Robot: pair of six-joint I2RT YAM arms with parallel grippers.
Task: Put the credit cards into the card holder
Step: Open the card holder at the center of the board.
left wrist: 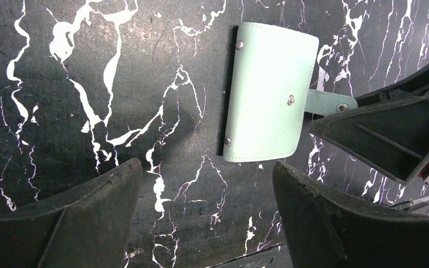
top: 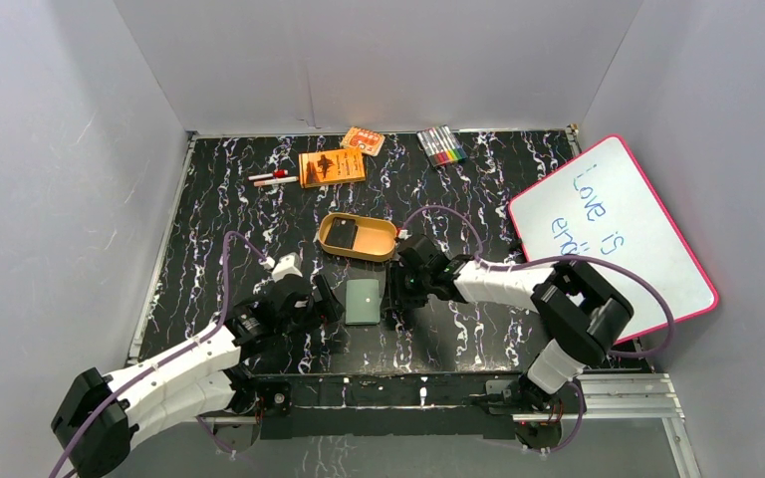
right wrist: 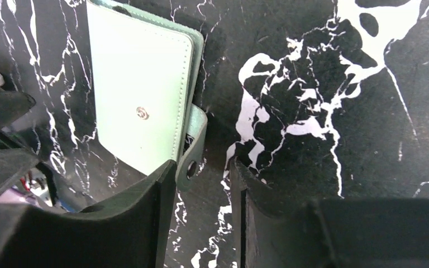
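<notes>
An oval gold tin (top: pixel 377 239) sits just beyond the right jaws on the black marbled table (top: pixel 219 219). Well beyond the left jaws lie two pens (top: pixel 271 178) and an orange booklet (top: pixel 332 167), with a small orange pack (top: pixel 363 140) behind the booklet. Markers (top: pixel 440 145) lie well beyond the right jaws, and a whiteboard (top: pixel 613 234) with blue writing lies to their right.

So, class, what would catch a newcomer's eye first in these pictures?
The mint-green card holder stands out, lying flat on the black marbled table between the left tool and the right tool. At the right sits a pink-edged whiteboard with blue handwriting; an orange booklet lies at the far edge.
</notes>
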